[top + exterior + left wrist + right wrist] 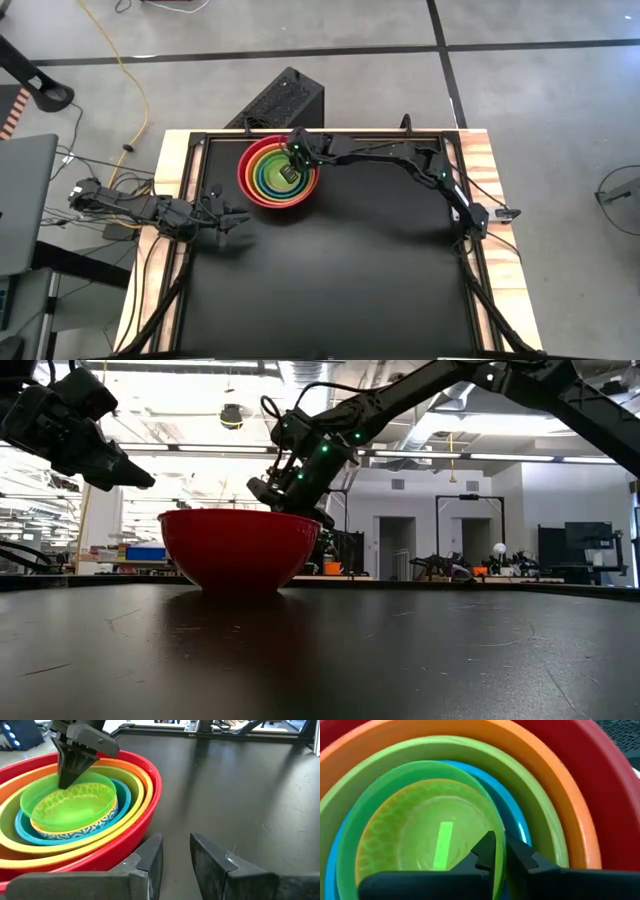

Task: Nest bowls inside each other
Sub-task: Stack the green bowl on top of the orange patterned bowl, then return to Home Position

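Several bowls sit nested at the table's far left-centre: red (252, 190) outermost, then orange (145, 772), olive-green (134, 785), blue (122, 800), dotted yellow (80, 827) and, innermost, the bright green bowl (70, 805). The bright green bowl rests slightly tilted in the dotted yellow one. My right gripper (502, 847) reaches down into the nest from the right and is shut on the bright green bowl's rim. My left gripper (176, 850) hangs open above the table just left of the red bowl (235, 545), with nothing between its fingers. My right gripper has the bright green bowl's rim (496, 822) between its two fingers, one finger inside the bowl and one (527, 857) outside. The fingers slant down from the table's right. The bowl sits in the dotted yellow bowl, a little tilted.
A black box (285, 100) stands on the floor beyond the table's far edge. The dark tabletop (350, 280) lies bare near and to the right of the bowls. Wooden side strips (170, 180) and a black frame border it.
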Robot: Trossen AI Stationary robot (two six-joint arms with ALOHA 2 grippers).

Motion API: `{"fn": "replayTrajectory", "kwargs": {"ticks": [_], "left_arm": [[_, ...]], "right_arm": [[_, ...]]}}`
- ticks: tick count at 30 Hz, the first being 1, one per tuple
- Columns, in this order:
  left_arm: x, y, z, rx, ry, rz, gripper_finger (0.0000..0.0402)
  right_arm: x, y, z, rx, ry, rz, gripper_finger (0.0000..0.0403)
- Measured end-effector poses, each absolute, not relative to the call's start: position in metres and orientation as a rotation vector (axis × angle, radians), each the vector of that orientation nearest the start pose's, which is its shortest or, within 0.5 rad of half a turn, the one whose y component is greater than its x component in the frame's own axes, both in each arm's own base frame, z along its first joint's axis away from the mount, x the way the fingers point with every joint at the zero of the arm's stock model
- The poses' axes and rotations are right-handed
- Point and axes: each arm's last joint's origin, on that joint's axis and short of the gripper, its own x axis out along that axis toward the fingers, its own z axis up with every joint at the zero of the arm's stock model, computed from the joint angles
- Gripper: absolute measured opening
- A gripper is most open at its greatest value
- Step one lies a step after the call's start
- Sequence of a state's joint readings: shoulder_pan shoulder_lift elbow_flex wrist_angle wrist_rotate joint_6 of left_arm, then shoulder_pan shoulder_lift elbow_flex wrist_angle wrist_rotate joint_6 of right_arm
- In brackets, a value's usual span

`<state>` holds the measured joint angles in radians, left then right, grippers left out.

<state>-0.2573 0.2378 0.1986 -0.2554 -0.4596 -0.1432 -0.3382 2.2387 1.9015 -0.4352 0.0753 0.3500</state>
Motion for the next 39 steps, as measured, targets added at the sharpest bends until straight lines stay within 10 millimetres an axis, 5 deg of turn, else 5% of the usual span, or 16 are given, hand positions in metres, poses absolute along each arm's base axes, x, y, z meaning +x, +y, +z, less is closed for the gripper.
{"fn": "replayTrajectory", "kwargs": {"ticks": [8, 19, 23, 28, 34, 39], "left_arm": [[0.1, -0.013, 0.189, -0.039, 0.261, 0.22, 0.0087], [0.1, -0.013, 0.189, -0.039, 0.261, 0.22, 0.0087], [0.1, -0.013, 0.189, -0.039, 0.261, 0.219, 0.0087], [0.1, -0.013, 0.189, -0.039, 0.261, 0.219, 0.0087], [0.1, -0.013, 0.189, -0.038, 0.255, 0.232, 0.0087], [0.101, -0.013, 0.191, -0.041, 0.234, 0.241, 0.0087]], "right_arm": [[0.474, -0.169, 0.224, 0.394, 0.719, -0.51, 0.0088], [0.469, -0.147, 0.303, 0.339, 0.792, -0.427, 0.0097], [0.463, -0.117, 0.323, 0.259, 0.897, -0.367, 0.0097], [0.447, -0.047, 0.324, 0.115, 1.085, -0.257, 0.0098], [0.419, 0.035, 0.305, -0.157, 1.175, -0.279, 0.0098], [0.374, 0.053, 0.277, -0.122, 1.017, -0.187, 0.0098]]}}
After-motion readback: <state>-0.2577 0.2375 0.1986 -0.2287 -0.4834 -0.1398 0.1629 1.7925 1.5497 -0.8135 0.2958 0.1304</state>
